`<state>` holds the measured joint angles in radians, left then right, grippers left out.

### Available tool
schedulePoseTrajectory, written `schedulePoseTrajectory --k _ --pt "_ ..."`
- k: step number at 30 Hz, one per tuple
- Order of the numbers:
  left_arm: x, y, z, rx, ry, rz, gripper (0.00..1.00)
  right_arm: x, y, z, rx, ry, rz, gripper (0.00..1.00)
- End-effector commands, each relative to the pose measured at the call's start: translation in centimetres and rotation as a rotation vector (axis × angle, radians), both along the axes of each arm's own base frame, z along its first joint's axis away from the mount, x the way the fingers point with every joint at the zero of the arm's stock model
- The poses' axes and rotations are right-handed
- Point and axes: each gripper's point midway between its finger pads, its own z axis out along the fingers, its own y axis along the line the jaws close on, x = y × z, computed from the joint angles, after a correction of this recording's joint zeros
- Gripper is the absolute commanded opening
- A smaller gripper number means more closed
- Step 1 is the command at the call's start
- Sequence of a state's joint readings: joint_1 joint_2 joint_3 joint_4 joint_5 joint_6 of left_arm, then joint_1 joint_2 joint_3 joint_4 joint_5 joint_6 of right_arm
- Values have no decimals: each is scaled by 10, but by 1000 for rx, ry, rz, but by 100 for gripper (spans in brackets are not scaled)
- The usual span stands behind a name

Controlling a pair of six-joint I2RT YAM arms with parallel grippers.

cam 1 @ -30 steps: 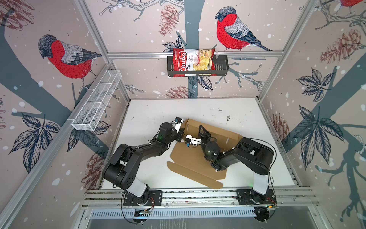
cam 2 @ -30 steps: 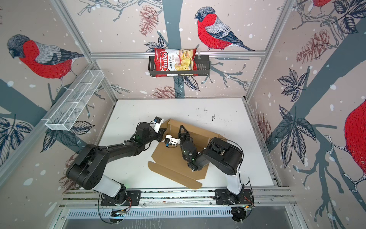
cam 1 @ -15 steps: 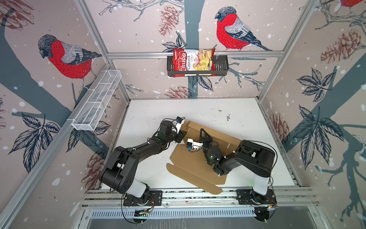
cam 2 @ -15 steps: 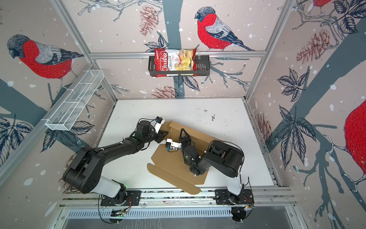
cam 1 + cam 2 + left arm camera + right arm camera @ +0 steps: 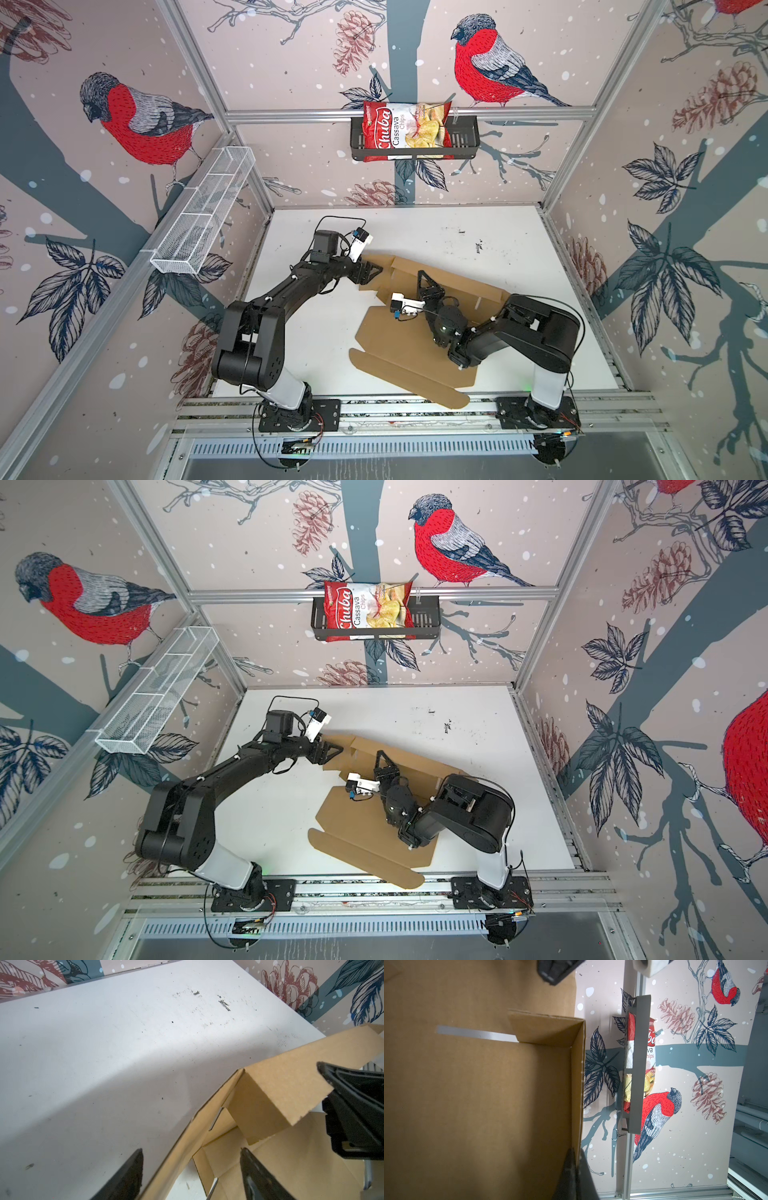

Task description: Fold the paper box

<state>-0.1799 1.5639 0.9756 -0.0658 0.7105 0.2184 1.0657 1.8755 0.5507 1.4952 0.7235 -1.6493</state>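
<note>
1. Brown cardboard: one box lies half-folded on the white table. It sits middle to right, and its front flap hangs over the rail at the near edge.
2. We count one wall standing, the far long one. The left end flap is partly raised, and the rest of the sheet lies flat in both top views.
3. Two grippers are in play. The right gripper is clamped tight on the top edge of that standing wall, one finger on either side, as the right wrist view shows.
4. The left gripper sits at the box's left end with its jaws spread wide. The end flap runs between the fingers and we see neither pressing it, so it grips nothing.
5. One small tab is folded inward at the corner where the wall meets that end.
6. One slot in the box floor lets the white table show through.
7. Up on the back wall we spot one black basket holding one red chips bag.
8. One white wire rack hangs on the left wall.
</note>
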Motion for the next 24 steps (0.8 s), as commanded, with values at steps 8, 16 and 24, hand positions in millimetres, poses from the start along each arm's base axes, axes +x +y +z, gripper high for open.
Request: schedulePoseTrajectory --k 8,16,24 --pt "35 72 75 -199 -172 153 69 -1 2 -12 -33 35 21 0" --pt "84 104 -3 -55 25 261 65 1 2 -6 -16 27 23 0" --pt "50 45 -53 24 140 26 68 1 -1 -1 -6 25 20 0"
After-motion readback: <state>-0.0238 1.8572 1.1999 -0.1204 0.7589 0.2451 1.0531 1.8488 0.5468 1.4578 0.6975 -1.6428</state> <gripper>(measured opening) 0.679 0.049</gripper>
